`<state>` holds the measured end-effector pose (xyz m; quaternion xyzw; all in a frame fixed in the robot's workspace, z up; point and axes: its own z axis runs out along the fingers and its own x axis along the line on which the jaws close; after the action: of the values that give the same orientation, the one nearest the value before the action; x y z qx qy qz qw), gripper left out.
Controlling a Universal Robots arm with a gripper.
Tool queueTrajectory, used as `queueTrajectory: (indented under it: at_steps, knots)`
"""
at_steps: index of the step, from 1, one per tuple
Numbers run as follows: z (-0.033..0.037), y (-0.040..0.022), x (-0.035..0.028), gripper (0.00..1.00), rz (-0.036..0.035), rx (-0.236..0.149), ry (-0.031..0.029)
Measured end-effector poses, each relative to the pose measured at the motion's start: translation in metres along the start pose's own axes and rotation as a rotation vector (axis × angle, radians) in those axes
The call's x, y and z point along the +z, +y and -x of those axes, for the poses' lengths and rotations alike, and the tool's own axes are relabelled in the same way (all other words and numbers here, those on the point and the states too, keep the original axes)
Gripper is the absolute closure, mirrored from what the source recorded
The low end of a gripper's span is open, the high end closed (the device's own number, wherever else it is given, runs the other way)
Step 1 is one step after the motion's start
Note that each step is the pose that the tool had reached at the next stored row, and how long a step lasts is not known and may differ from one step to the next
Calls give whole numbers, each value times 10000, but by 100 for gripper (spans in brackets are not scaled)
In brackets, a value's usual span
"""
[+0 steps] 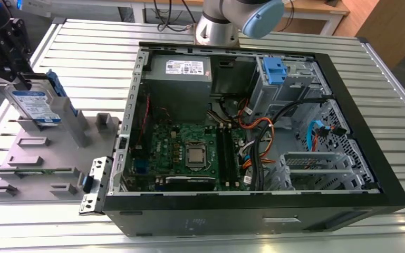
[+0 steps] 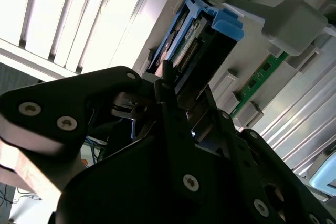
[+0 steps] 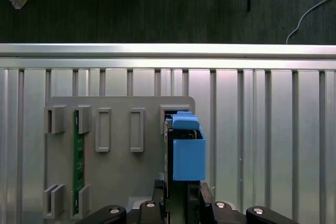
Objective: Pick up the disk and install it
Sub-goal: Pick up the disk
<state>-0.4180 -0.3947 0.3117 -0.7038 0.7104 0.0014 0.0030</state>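
**Claw at the disk; disk stands in the rack**

Exterior view: the disk [image 1: 37, 105] stands upright on edge between grey posts of the rack [image 1: 55, 153], at the exterior view's left, on the slatted table [image 1: 83, 47]. Its white-and-blue label faces the camera, and the blue carrier runs along its edges. The claw [image 1: 21, 79] is at the disk's top edge. It is clamped on the disk.

First wrist view: the disk [image 3: 188, 156] is seen edge-on with its blue carrier uppermost, right at the claw [image 3: 178, 192]. A green memory stick [image 3: 77, 156] sits in another rack slot, well apart from the disk.

Second wrist view: the disk's connector end [image 2: 191, 45] lies just past the black claw body.

Exterior view: the PC case [image 1: 188, 221] lies open side up, just beside the rack on the exterior view's right. Inside are the power supply [image 1: 181, 71], the motherboard [image 1: 188, 150] and a blue bracket [image 1: 274, 68] in the drive cage. The disk is outside the case.
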Motion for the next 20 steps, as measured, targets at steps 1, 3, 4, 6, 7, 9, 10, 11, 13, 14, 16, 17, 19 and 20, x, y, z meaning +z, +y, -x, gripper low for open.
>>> queueTrajectory:
  at_steps: [1,3,4,6,7,9,10,11,13,14,16,17,19,20]
  knots:
    - [0,0,0,65,0,0,0]
    - [0,0,-1,65,0,0,0]
    - [0,0,-6,65,3,0,2]
    - [0,0,-22,65,2,0,2]
    - [0,0,-34,65,1,0,1]
    - [1,0,-67,65,1,0,2]
    - [1,0,-84,65,0,0,1]
    - [1,0,-104,65,0,0,1]
    - [1,0,-137,65,1,0,1]
    - [1,0,-144,65,0,0,1]
    - [1,0,-163,65,0,0,1]
    - [1,0,-174,65,0,0,1]
    - [1,0,-203,65,0,0,1]
    - [1,-1,-220,65,-1,0,1]
